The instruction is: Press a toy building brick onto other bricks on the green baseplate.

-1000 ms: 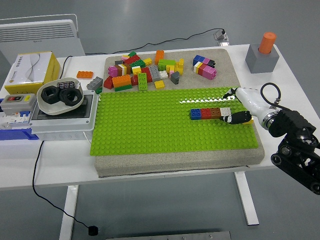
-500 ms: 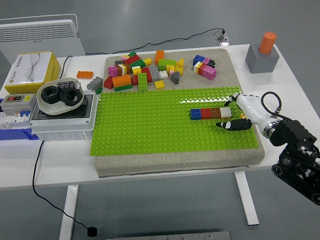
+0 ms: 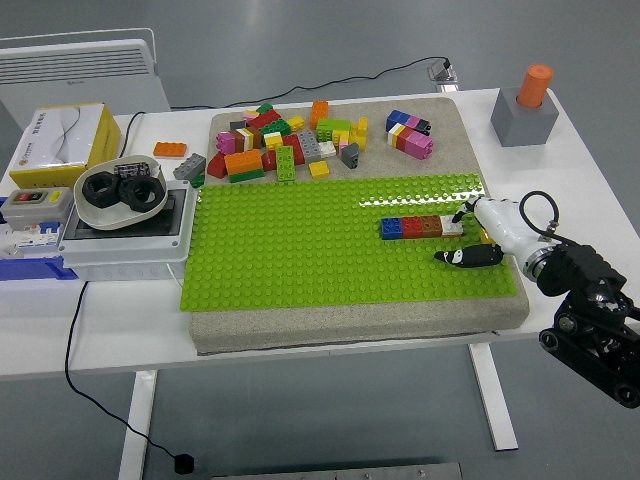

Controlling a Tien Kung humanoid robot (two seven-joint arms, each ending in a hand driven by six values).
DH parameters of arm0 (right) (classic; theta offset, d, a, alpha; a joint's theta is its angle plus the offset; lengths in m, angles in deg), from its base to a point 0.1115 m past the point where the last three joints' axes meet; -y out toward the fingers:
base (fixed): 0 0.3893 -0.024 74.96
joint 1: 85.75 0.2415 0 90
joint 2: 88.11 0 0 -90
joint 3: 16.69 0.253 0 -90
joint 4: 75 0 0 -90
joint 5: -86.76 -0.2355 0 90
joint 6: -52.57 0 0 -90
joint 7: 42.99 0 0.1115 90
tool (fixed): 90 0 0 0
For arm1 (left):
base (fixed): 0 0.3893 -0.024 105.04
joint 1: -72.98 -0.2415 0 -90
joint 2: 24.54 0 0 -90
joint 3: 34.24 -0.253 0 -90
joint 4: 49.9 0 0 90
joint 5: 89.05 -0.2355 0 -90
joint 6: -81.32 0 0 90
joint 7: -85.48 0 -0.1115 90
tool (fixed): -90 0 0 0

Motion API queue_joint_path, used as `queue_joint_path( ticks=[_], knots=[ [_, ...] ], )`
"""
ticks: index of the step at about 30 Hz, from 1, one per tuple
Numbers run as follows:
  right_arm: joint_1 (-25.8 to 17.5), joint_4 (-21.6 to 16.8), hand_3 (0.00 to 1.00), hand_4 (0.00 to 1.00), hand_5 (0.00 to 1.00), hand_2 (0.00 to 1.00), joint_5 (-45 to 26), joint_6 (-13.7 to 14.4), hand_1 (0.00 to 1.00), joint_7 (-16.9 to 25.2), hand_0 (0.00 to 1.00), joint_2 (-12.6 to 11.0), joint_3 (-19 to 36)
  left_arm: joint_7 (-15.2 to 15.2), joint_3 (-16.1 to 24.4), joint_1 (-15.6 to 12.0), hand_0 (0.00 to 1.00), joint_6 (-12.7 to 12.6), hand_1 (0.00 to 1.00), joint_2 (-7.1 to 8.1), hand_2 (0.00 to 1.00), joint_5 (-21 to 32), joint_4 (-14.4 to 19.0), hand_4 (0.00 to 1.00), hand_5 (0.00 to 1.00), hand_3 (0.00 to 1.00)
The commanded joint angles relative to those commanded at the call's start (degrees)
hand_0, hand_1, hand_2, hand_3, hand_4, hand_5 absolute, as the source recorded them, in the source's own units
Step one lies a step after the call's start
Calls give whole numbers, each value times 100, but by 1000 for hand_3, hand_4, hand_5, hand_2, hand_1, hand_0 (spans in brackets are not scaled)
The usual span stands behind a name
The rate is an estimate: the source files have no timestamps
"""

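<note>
A row of bricks [image 3: 421, 227], blue, red, brown and white, sits pressed on the green baseplate [image 3: 300, 250] at its right side. My right hand [image 3: 478, 235] hovers just right of the row's white end, over the plate's right edge. Its fingers are spread and hold nothing; a black fingertip [image 3: 452, 258] points left below the row. A pile of loose bricks [image 3: 290, 140] lies beyond the plate on the grey mat. The left arm is out of view.
A grey electrical box [image 3: 120, 235] with a bowl of black nuts [image 3: 120, 195] stands left of the plate. A yellow carton [image 3: 60, 140] is at far left. A grey block with an orange peg [image 3: 527, 105] stands at back right.
My right hand has moved down a little, its upper fingertip now at the white brick. The row stays in place.
</note>
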Motion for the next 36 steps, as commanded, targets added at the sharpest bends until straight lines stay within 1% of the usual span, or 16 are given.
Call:
queue_joint_path(
  ticks=[5,12,25,29,36],
  knots=[
    [64,138,646,921,569,864,-53,9,810,33,869,83,-84,8,-16,-11,766,8,724,4,724,6,0,998,998,803],
    [155,236,647,919,572,861,-74,17,810,45,867,173,-112,20,-15,-16,766,9,725,4,724,6,0,998,998,804],
    [262,234,645,918,571,859,-76,-1,809,29,869,150,-243,56,-58,6,766,-20,724,-3,724,140,0,998,998,804],
    [287,161,646,917,571,857,-110,19,809,45,867,117,-219,62,-61,14,766,-25,725,-2,724,157,0,998,998,803],
    [417,-185,645,913,571,851,-321,71,805,55,863,-94,-252,65,-90,14,766,-31,724,2,723,212,0,998,998,802]
  ],
)
